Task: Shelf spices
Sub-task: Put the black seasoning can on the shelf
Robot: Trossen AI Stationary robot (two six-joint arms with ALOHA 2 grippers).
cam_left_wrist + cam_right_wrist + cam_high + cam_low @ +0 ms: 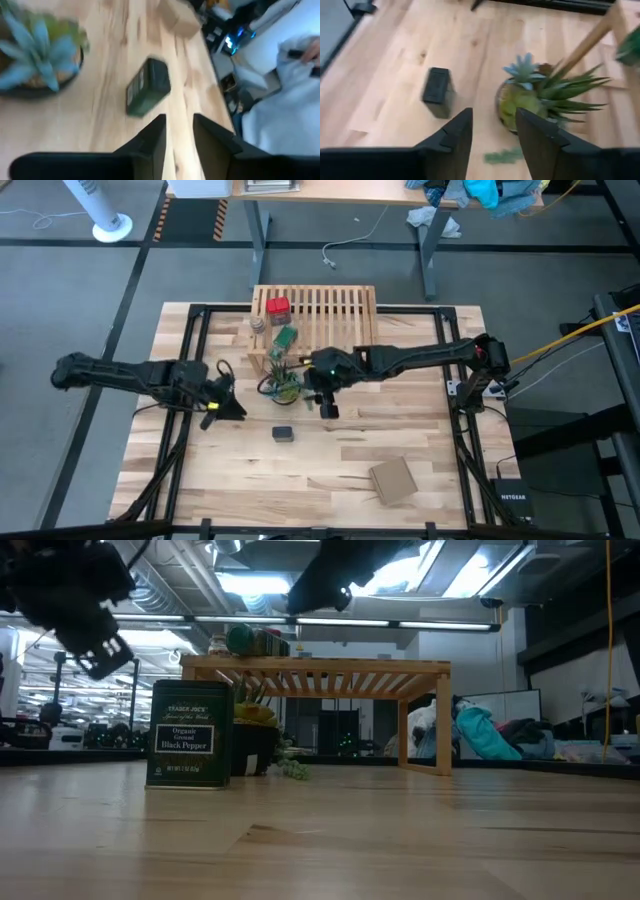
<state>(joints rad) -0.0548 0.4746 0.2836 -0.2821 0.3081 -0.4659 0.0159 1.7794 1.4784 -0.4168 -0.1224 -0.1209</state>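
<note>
The light-wood slatted shelf stands at the table's far middle. On its left part are a red tin, a small clear jar and a green-capped jar. A dark tin of black pepper stands upright on the table, nearer than the shelf. My left gripper hovers open to the tin's left, above the table. My right gripper hangs open beside the potted plant, the tin ahead of it. Neither has anything between its fingers.
A small potted green plant sits just in front of the shelf's left leg, between the two grippers. A flat brown cardboard piece lies at the near right. Bare tabletop stretches along the near side.
</note>
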